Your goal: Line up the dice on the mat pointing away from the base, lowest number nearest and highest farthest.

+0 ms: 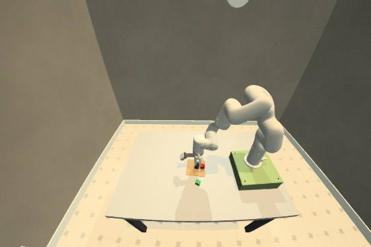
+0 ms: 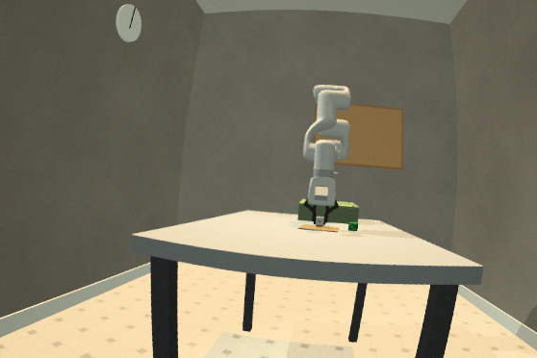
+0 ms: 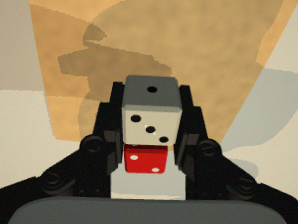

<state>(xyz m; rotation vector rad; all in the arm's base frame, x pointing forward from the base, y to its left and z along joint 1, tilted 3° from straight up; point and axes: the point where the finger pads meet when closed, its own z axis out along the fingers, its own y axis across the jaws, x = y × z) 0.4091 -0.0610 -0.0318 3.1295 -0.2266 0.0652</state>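
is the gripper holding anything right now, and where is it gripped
Yes. The gripper is shut on the white die, its fingers pressing two opposite side faces, low over the mat beside the red die.

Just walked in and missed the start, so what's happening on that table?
A single robot arm is sorting dice onto a tan mat. Its gripper is shut on a white die, held low over the mat. A red die already sits on the mat beside the gripper, on the base's side. A green die lies off the mat on the table.
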